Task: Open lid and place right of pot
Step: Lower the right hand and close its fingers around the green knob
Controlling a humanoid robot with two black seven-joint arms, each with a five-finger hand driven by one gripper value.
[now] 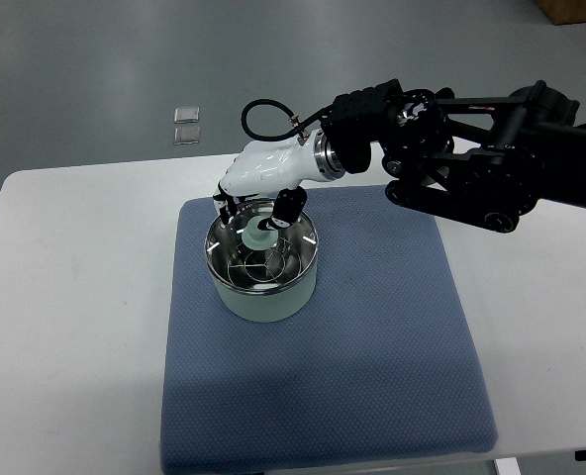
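Top view: right hand [258,203] reaches in from the right and sits directly over the pot [263,267] on the blue mat [372,336]. Dark fingers [288,208] flank the pale green knob [257,237] of the glass lid [263,255]; a closed grip cannot be confirmed. Lid is still seated; clear, round, steel-rimmed.

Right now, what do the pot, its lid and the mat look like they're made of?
Pot: pale green, likely enamel or painted metal, with a smooth sheen.
Lid: looks like glass, see-through with glints and a metal rim.
Mat: blue, woven or foam, with a dotted matte texture.
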